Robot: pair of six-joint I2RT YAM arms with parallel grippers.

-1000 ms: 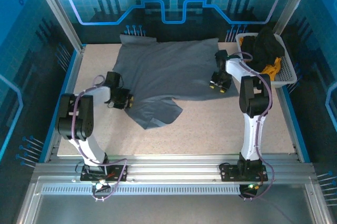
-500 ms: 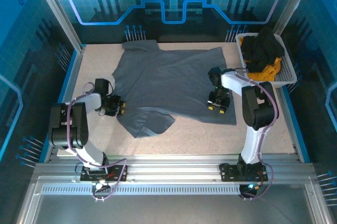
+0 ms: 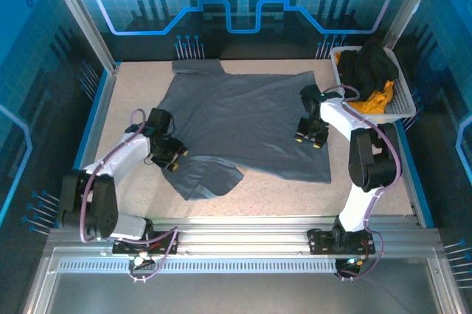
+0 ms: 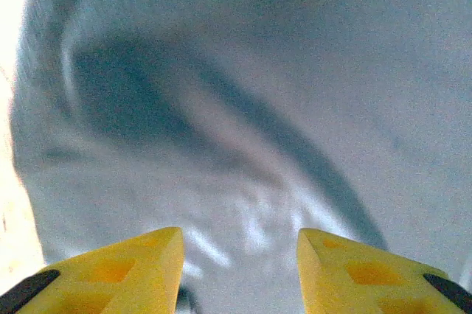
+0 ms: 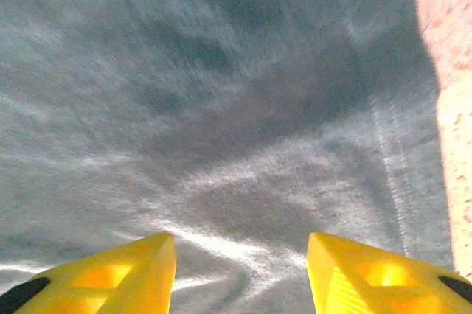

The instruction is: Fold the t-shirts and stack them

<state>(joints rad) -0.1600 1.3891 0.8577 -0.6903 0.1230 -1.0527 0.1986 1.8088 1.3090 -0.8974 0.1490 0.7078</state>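
Flattening the grey t-shirt (image 3: 243,126) appears to be your present step: it lies spread on the bench (image 3: 280,196), its lower left corner rumpled and no fold made yet. Your left hand (image 3: 177,159) sits at its left edge and your right hand (image 3: 307,140) over its right side, each with fingers apart and pinching nothing. Next, probably smooth that corner, then grip an edge. A black shirt (image 3: 369,67) and an orange shirt (image 3: 372,99) wait in the basket (image 3: 402,104). No writing is legible.
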